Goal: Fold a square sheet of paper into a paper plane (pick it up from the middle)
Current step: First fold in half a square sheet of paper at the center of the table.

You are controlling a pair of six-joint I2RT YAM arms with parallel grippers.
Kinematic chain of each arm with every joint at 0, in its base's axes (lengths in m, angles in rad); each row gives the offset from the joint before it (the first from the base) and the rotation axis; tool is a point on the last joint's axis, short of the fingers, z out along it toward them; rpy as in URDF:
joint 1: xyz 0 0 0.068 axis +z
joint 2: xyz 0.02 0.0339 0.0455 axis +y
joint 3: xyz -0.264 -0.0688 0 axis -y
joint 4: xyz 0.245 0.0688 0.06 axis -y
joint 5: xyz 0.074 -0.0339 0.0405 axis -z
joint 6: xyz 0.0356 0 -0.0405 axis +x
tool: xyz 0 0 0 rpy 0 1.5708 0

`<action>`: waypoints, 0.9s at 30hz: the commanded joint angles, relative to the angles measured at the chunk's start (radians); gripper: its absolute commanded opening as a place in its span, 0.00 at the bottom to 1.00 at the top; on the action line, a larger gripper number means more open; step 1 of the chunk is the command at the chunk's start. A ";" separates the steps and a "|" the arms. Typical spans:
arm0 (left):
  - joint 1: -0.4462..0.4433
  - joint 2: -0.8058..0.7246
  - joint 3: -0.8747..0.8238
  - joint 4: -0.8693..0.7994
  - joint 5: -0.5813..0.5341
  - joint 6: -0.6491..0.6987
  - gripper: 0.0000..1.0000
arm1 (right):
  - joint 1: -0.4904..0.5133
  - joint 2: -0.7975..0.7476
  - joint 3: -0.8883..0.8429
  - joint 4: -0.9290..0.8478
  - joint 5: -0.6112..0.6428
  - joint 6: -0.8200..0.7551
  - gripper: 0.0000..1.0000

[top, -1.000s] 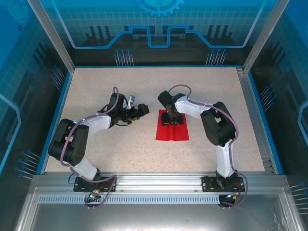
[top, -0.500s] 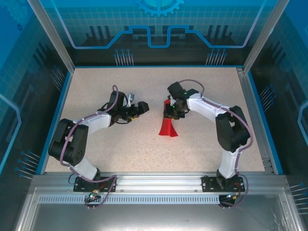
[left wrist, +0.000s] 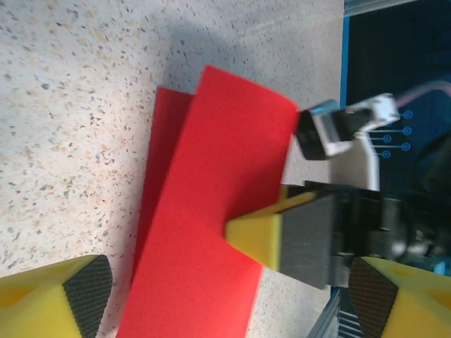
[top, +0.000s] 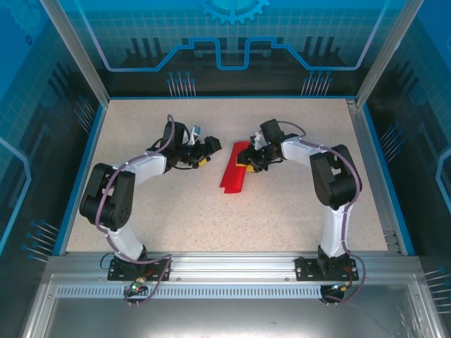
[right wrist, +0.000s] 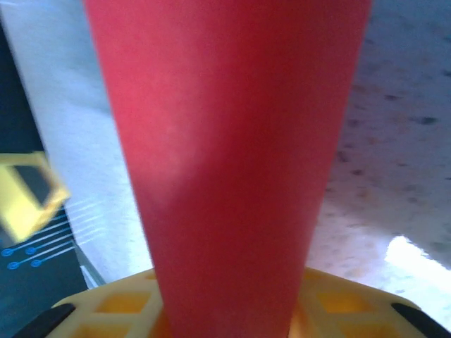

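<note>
paper: folded red sheet, one end betw. R gripper jaws, rest sticking out to its left and nearer side.
R jaws: part open around paper.
L gripper: jaws wide apart, nothing in them, just left of R gripper.

The table has a speckled beige top, evenly lit. A blue rim borders its left, far and right edges. An aluminium rail runs along its near edge. Blue translucent panels printed with circuit graphics, framed by aluminium posts, enclose the table.
</note>
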 commanded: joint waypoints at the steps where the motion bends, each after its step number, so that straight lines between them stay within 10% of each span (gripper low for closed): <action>1: -0.016 0.051 0.061 -0.076 0.077 0.018 0.88 | -0.020 0.022 0.046 -0.075 -0.005 -0.067 0.44; 8: -0.055 0.112 0.084 -0.099 0.083 0.017 0.88 | -0.069 -0.045 -0.046 0.000 -0.047 -0.044 0.63; 27: -0.096 0.284 0.241 -0.162 0.193 0.056 0.79 | -0.108 -0.066 -0.073 -0.023 -0.114 -0.132 0.63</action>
